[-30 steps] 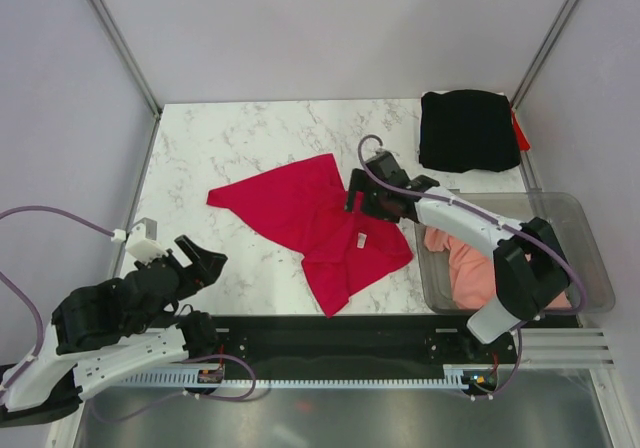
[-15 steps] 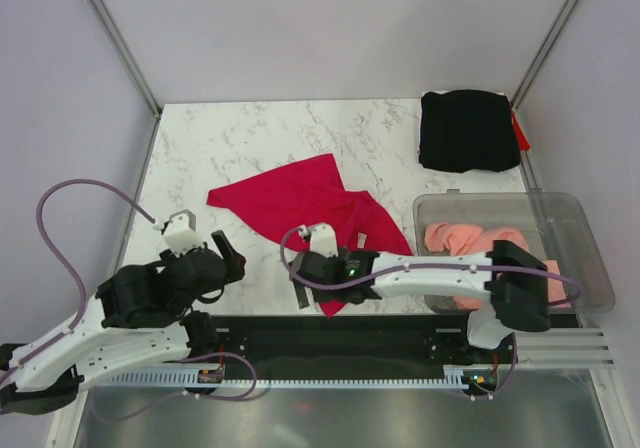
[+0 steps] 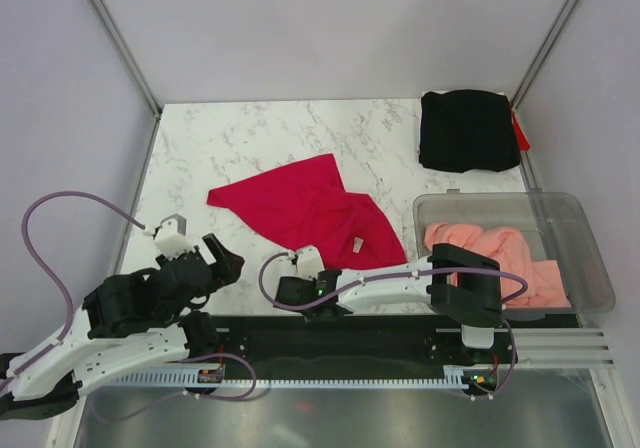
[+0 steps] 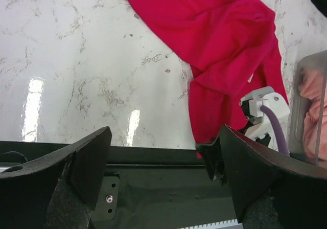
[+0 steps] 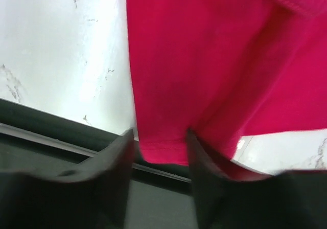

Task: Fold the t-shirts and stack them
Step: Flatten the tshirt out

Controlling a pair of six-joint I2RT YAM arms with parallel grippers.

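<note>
My right gripper (image 5: 159, 139) straddles the near hem of the crimson t-shirt (image 3: 310, 213), which lies rumpled just left of the clear bin (image 3: 585, 243), though I cannot tell whether it pinches the cloth, while my left gripper (image 4: 164, 137) hangs wide open and empty farther left of that bin.

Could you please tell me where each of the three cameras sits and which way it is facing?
Top external: above and behind the arm bases, looking down on the table; left arm and right arm show.
Left wrist: high above the near edge, facing out across the table to the red t-shirt; the open left gripper frames the bottom.
Right wrist: close above the red t-shirt's near hem; the right gripper straddles it.
Shared: both wrist views show that near hem.
</note>
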